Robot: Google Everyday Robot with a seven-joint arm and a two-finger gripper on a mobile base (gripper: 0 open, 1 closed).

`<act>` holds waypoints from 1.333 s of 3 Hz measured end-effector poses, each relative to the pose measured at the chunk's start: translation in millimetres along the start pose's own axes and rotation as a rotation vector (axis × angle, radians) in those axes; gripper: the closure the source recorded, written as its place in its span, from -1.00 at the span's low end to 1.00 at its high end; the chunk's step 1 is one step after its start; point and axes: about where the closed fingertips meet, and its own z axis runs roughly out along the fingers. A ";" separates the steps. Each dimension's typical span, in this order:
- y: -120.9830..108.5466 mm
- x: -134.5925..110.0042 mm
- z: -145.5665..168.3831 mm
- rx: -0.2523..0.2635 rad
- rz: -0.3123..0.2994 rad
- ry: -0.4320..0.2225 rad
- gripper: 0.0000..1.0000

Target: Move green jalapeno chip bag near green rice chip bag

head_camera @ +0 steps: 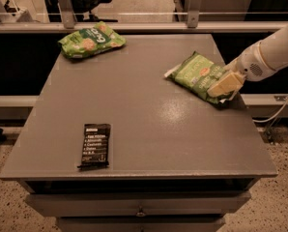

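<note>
Speckled flooring (279, 202) is recorded around a grey table (149, 124), which is taken as the reference for all positions below. Drawer fronts (139, 203) are noted under the table's near edge. A metal railing (134, 14) is seen beyond its far edge.

The green jalapeno chip bag (197, 74) is found lying flat on the table's right side, towards the far half, close to the right edge. It is set at an angle, with one white end pointed towards the table's middle and the other towards the right edge.

The gripper (224, 84) is located at the bag's right-hand end, over the table's right edge. Its pale tip is laid against the bag's top surface. How far it is opened cannot be told, and whether the bag is gripped cannot be told. The white arm (272, 52) is carried in from beyond the table's right side.

The green rice chip bag (91, 40) is found at the table's far left corner, well apart from the jalapeno bag.

A black snack bar (95, 145) is recorded flat on the table's near left part, close to the front edge.
</note>
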 end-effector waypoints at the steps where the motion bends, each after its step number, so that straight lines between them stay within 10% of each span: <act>1: 1.7 -14.9 -10.6 -0.009 -0.004 -0.036 0.31; 2: 1.9 -35.4 -33.4 0.018 -0.036 -0.075 0.78; 4: 2.6 -35.4 -30.8 0.014 -0.036 -0.074 1.00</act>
